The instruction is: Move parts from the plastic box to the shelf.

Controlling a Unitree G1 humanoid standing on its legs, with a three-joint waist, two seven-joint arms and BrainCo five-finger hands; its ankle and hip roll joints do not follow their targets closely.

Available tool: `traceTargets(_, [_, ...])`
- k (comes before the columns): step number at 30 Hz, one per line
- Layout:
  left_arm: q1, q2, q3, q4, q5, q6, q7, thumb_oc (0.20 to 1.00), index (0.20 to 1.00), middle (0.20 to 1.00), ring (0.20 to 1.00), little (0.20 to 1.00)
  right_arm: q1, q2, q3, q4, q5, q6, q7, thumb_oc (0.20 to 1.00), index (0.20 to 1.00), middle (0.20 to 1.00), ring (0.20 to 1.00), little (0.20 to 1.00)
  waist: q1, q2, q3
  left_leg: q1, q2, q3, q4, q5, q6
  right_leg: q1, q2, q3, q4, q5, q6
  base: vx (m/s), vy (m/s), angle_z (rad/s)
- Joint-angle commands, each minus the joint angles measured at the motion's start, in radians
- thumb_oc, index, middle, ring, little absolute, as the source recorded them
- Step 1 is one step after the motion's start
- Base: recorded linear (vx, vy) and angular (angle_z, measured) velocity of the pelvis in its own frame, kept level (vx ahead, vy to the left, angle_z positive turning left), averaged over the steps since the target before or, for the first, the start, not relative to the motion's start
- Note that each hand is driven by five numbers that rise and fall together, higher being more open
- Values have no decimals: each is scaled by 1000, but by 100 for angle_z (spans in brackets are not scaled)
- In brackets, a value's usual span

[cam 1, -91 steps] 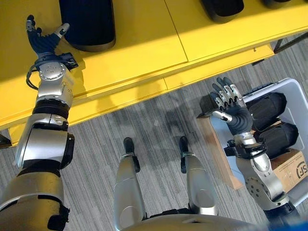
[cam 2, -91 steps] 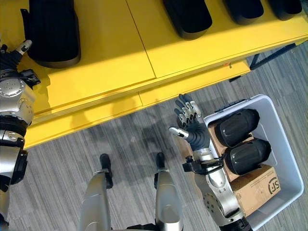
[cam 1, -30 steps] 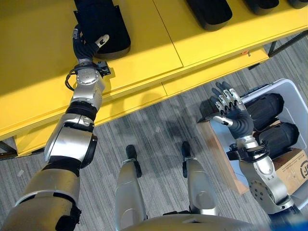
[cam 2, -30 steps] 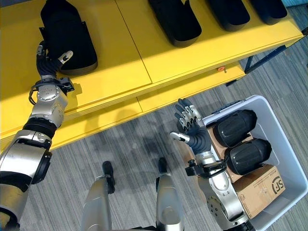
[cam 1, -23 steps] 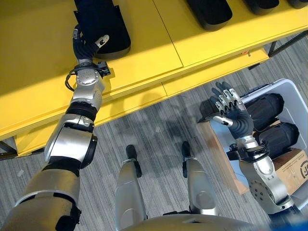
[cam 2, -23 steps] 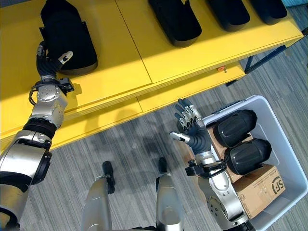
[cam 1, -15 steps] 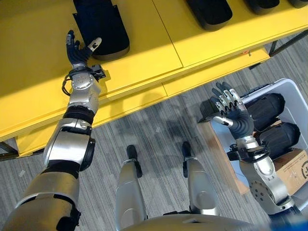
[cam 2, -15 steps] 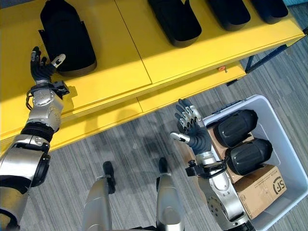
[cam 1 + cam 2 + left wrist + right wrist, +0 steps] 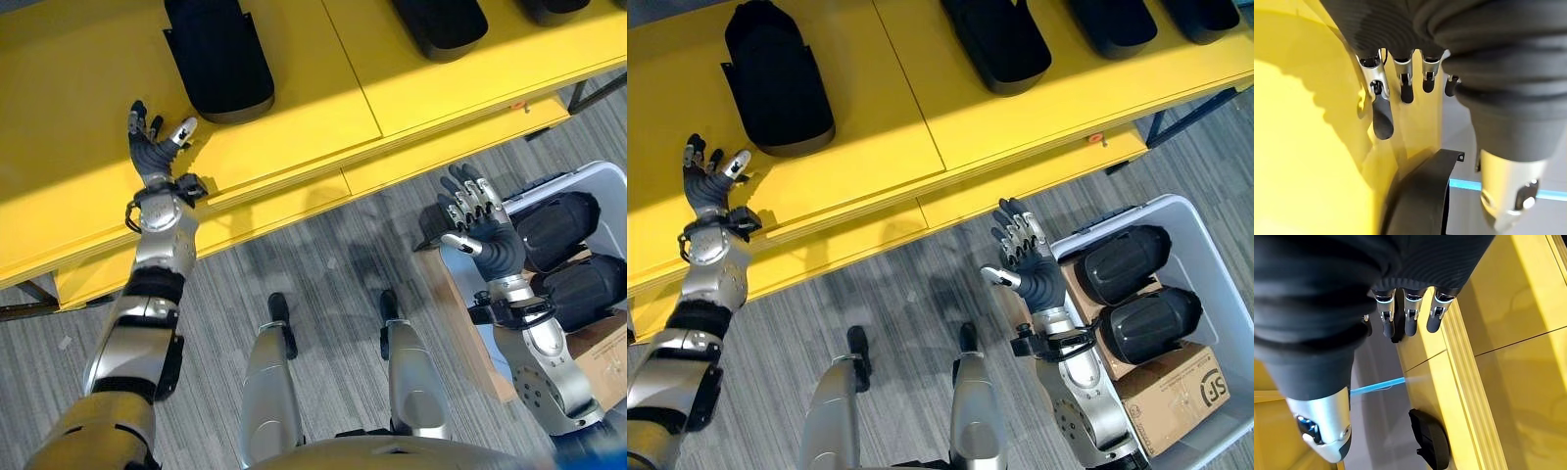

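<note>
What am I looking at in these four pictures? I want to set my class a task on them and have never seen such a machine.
This is a walking robot with two metal arms and finger hands. Two pictures look down from cameras in its head; the other two come from a camera on each wrist, looking along the fingers. Its left hand is open above the yellow shelf, holding nothing, just short of a black part lying there. More black parts lie further along the shelf. Its right hand is open and empty too, raised beside a plastic box on the floor. The box holds two more black parts and a cardboard carton.
</note>
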Motion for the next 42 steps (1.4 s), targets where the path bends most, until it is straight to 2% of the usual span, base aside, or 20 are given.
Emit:
traceTargets(1, [172, -30, 47, -102, -27, -35, -18, 1000, 1000, 1000, 1000, 1000, -8, -14, -78, -86, -14, -63, 8, 1000, 1000, 1000, 1000, 1000, 32, -20, -2, 2, 30, -33, 8, 13, -31, 52, -5, -44, 49, -20, -38, -14, -10, 5])
traceTargets(2, [173, -31, 47, -103, -27, -34, -17, 1000, 1000, 1000, 1000, 1000, -8, -14, -78, -86, -14, -63, 7, 1000, 1000, 1000, 1000, 1000, 31, -20, -2, 2, 30, -33, 8, 13, -31, 52, -5, -44, 49, -20, -38, 0, 0, 0])
traceTargets(11, [558, -62, 146, -551, 16, -58, -144, 1000, 1000, 1000, 1000, 1000, -26, -20, -140, -79, -25, -58, 38, 1000, 1000, 1000, 1000, 1000, 69, 15, -21, 94, 32, -43, -57, 47, -32, 122, 1, -49, 30, -33, -49, 4, -26, 1])
traceTargets(17, [675, -53, 135, -713, -30, -41, -261, 1000, 1000, 1000, 1000, 1000, 5, -43, -171, -71, -18, -42, 73, 1000, 1000, 1000, 1000, 1000, 77, 51, -72, 203, 61, -60, -196, 133, -52, 188, 39, -77, 2, -53, -68, 6, -111, 11])
traceTargets(20, [721, -53, 99, -769, -64, -18, -314, 1000, 1000, 1000, 1000, 1000, 20, -54, -174, -69, -18, -34, 86, 1000, 1000, 1000, 1000, 1000, 78, 70, -92, 280, 94, -59, -302, 189, -55, 209, 72, -84, 0, -69, -83, -28, -141, 7])
traceTargets(21, [754, -57, 67, -797, -88, -1, -345, 1000, 1000, 1000, 1000, 1000, 22, -62, -171, -70, -15, -31, 96, 1000, 1000, 1000, 1000, 1000, 78, 77, -106, 322, 121, -58, -359, 219, -51, 213, 99, -77, 6, -80, -94, -36, -131, -12])
traceTargets(22, [755, -57, 67, -797, -88, -1, -346, 1000, 1000, 1000, 1000, 1000, 23, -63, -171, -70, -15, -31, 96, 1000, 1000, 1000, 1000, 1000, 79, 77, -106, 324, 122, -57, -362, 220, -52, 213, 99, -76, 6, -80, -95, -48, -249, -25])
traceTargets(23, [777, -57, 36, -818, -95, 17, -372, 1000, 1000, 1000, 1000, 1000, 19, -73, -165, -65, -6, -31, 110, 1000, 1000, 1000, 1000, 1000, 77, 82, -122, 357, 150, -50, -414, 259, -57, 213, 132, -72, 13, -92, -109, -26, -153, -33])
traceTargets(24, [777, -57, 36, -818, -95, 17, -372, 1000, 1000, 1000, 1000, 1000, 19, -74, -166, -65, -6, -32, 110, 1000, 1000, 1000, 1000, 1000, 80, 83, -122, 363, 152, -46, -420, 262, -58, 214, 134, -70, 12, -92, -110, -38, -286, -42])
traceTargets(27, [819, -73, -8, -820, -125, 44, -419, 1000, 1000, 1000, 1000, 1000, 31, -90, -161, -54, -8, -23, 128, 1000, 1000, 1000, 1000, 1000, 74, 86, -161, 413, 196, -25, -490, 314, -63, 221, 192, -50, 3, -99, -134, -17, -276, -36])
traceTargets(30, [833, -76, -40, -815, -123, 60, -444, 1000, 1000, 1000, 1000, 1000, 30, -98, -144, -24, -3, -15, 133, 1000, 1000, 1000, 1000, 1000, 81, 81, -178, 431, 193, -42, -477, 322, -47, 251, 218, -32, -50, -82, -149, 29, -266, -30])
traceTargets(31, [836, -73, -46, -816, -108, 61, -450, 1000, 1000, 1000, 1000, 1000, 28, -103, -138, -8, -7, -11, 130, 1000, 1000, 1000, 1000, 1000, 86, 77, -181, 431, 170, -71, -460, 312, -38, 267, 223, -20, -71, -79, -152, 23, -171, -29])
traceTargets(32, [833, -62, -66, -797, -92, 69, -457, 1000, 1000, 1000, 1000, 1000, 22, -104, -132, 12, 0, -9, 129, 1000, 1000, 1000, 1000, 1000, 99, 69, -181, 421, 123, -137, -434, 315, -25, 292, 227, -9, -112, -59, -159, 22, -170, -17])
traceTargets(33, [832, -62, -66, -797, -92, 69, -457, 1000, 1000, 1000, 1000, 1000, 21, -104, -132, 13, 0, -9, 129, 1000, 1000, 1000, 1000, 1000, 98, 70, -182, 417, 124, -139, -434, 317, -25, 291, 228, -11, -116, -55, -159, 38, -212, -16])
traceTargets(34, [830, -51, -79, -781, -69, 78, -467, 1000, 1000, 1000, 1000, 1000, 13, -105, -132, 39, -7, 4, 123, 1000, 1000, 1000, 1000, 1000, 103, 60, -193, 405, 45, -169, -412, 259, -7, 322, 232, -8, -166, -38, -161, 28, -105, -21])
traceTargets(35, [830, -51, -79, -781, -69, 78, -467, 1000, 1000, 1000, 1000, 1000, 13, -105, -131, 39, -7, 4, 123, 1000, 1000, 1000, 1000, 1000, 102, 58, -191, 405, 43, -170, -406, 254, -5, 326, 230, -8, -169, -39, -159, 61, -128, -7])
traceTargets(38, [857, -54, -87, -768, -54, 86, -481, 1000, 1000, 1000, 1000, 1000, 28, -97, -140, 56, -7, 15, 135, 1000, 1000, 1000, 1000, 1000, 113, 48, -213, 421, -126, -213, -352, 135, 33, 372, 233, 10, -234, -2, -147, 92, -36, -12])
traceTargets(39, [869, -59, -92, -771, -46, 90, -480, 1000, 1000, 1000, 1000, 1000, 41, -88, -139, 66, -10, 20, 140, 1000, 1000, 1000, 1000, 1000, 117, 50, -233, 438, -209, -236, -349, 97, 59, 381, 243, 19, -257, 18, -143, 95, 6, -39])
traceTargets(40, [870, -59, -93, -772, -46, 90, -480, 1000, 1000, 1000, 1000, 1000, 42, -88, -139, 66, -10, 20, 140, 1000, 1000, 1000, 1000, 1000, 118, 50, -232, 440, -210, -236, -346, 93, 60, 386, 243, 19, -259, 17, -142, 65, 4, -28])
traceTargets(42, [879, -72, -87, -783, -46, 93, -475, 1000, 1000, 1000, 1000, 1000, 42, -68, -125, 77, -27, 28, 138, 1000, 1000, 1000, 1000, 1000, 132, 53, -245, 442, -303, -324, -323, 71, 76, 385, 264, 57, -275, 35, -141, 27, 16, -43])
